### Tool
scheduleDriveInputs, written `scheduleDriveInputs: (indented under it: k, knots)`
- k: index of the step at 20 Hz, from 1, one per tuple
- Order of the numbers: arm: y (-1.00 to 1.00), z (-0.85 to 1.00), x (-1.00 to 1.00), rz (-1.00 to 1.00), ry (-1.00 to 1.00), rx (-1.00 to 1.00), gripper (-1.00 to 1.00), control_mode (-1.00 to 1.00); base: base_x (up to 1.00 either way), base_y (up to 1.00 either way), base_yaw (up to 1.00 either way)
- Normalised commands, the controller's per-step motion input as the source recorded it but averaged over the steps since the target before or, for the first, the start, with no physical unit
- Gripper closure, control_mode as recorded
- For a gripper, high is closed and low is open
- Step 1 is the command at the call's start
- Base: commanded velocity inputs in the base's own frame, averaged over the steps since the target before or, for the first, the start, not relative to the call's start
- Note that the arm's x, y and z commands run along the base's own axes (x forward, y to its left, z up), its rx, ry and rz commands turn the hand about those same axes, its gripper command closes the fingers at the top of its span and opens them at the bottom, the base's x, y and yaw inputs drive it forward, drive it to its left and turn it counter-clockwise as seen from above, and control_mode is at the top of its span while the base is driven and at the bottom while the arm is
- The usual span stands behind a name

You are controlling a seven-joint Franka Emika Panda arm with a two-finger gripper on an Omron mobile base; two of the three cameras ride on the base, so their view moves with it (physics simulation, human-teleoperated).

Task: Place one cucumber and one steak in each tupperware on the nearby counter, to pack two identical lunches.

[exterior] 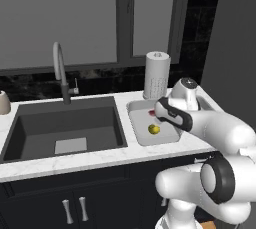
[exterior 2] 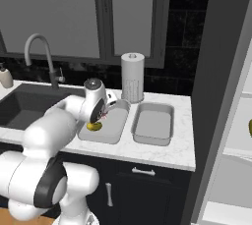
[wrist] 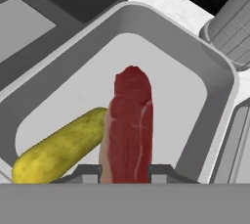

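Note:
In the hand view my gripper is shut on a slim red-pink steak, which points down into the left tupperware. A yellow-green cucumber lies on that tray's floor just beside the steak. From the base views the same tupperware sits right of the sink, with the cucumber in it and my hand low over its far half. The steak shows as a pink sliver under the hand. The second tupperware stands empty on the white counter to the right.
A dark sink basin with a curved faucet lies left of the trays. A paper towel roll stands behind them. A tall dark panel bounds the counter on the right.

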Motion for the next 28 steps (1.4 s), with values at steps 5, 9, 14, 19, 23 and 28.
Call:
scheduleDriveInputs:
  k: [5,9,14,19,23,28]
  knots:
    - [0.00,-0.02,0.19,0.02,0.00,0.00,1.00,-1.00,0.00,0.00,0.00]
    - [0.00,-0.06,0.13,0.02,0.00,0.00,1.00,-1.00,0.00,0.00,0.00]
    - [0.00,-0.12,0.14,0.01,0.00,0.00,1.00,-1.00,0.00,0.00,0.00]
    - [0.00,-0.13,0.13,0.01,0.00,0.00,1.00,-1.00,0.00,0.00,0.00]
    - [0.00,-0.10,0.16,0.00,0.00,0.00,1.00,-1.00,0.00,0.00,0.00]
    - [0.00,-0.13,0.18,0.00,0.00,0.00,1.00,-1.00,0.00,0.00,0.00]
